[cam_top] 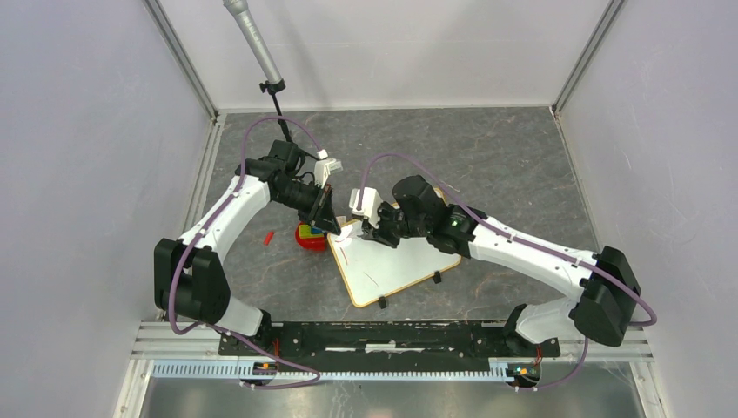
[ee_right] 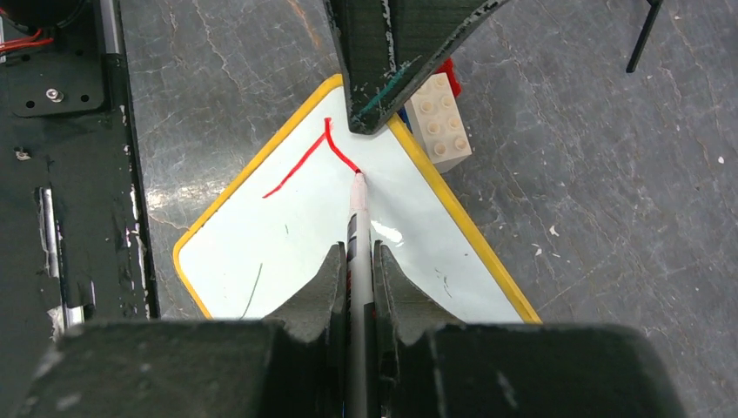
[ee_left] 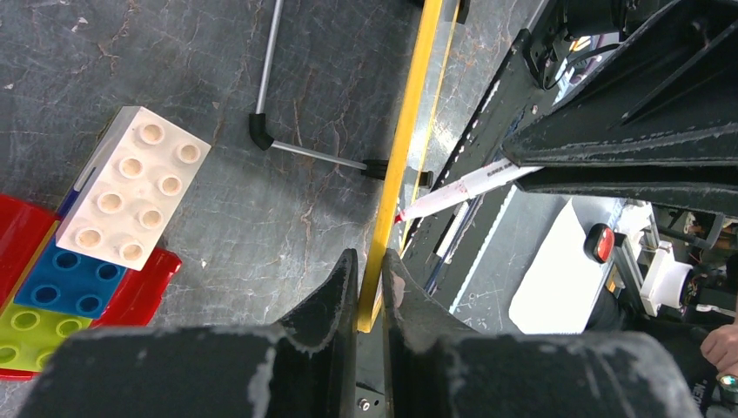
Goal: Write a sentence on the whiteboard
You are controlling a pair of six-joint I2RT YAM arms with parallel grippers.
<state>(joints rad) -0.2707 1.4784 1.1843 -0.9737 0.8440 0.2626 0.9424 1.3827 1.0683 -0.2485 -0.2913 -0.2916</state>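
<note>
Whiteboard rests on the grey table about mid-scene, between the two arms, with one corner pointing far-left toward a stack of toy bricks just beside it. The left gripper is clenched on the thin yellow frame at that corner, pinning the board. The right gripper grasps a marker whose tip touches the white surface at the end of the first red strokes; nearly all of the sentence looks still to be written. The main risk is crowding, because the tip is working close under the left fingers and a stroke carried farther could strike them. Heavy pen pressure could pivot the board in that narrow pinch and skew the lettering. The marker could also slide or twist between its fingers, and a shifting board could knock the bricks.
</note>
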